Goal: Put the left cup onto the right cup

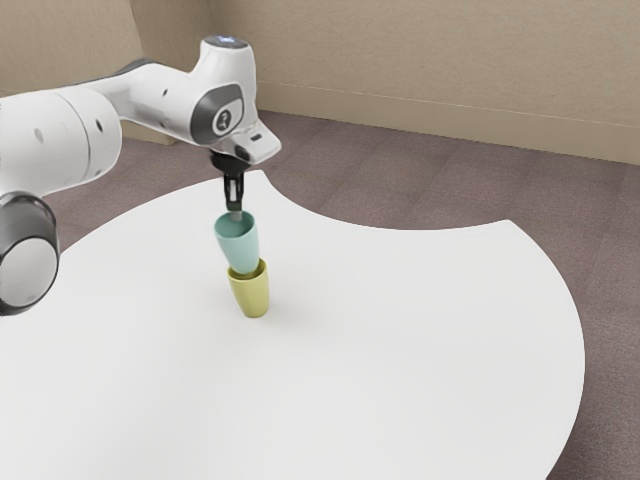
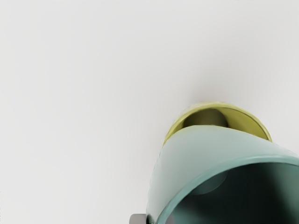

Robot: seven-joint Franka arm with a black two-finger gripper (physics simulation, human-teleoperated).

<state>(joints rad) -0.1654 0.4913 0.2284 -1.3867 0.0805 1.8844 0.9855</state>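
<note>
Pinching a tilted teal tapered cup (image 1: 237, 243) by its rim, the black claw (image 1: 234, 205) held its base inside an upright yellow cup (image 1: 251, 293) on the white tabletop (image 1: 400, 350).

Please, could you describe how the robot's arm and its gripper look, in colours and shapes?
The arm is glossy white, built of rounded segments with dark grey caps at the joints; one cap carries a small white mark. The gripper is black, with two slim straight fingers.
</note>
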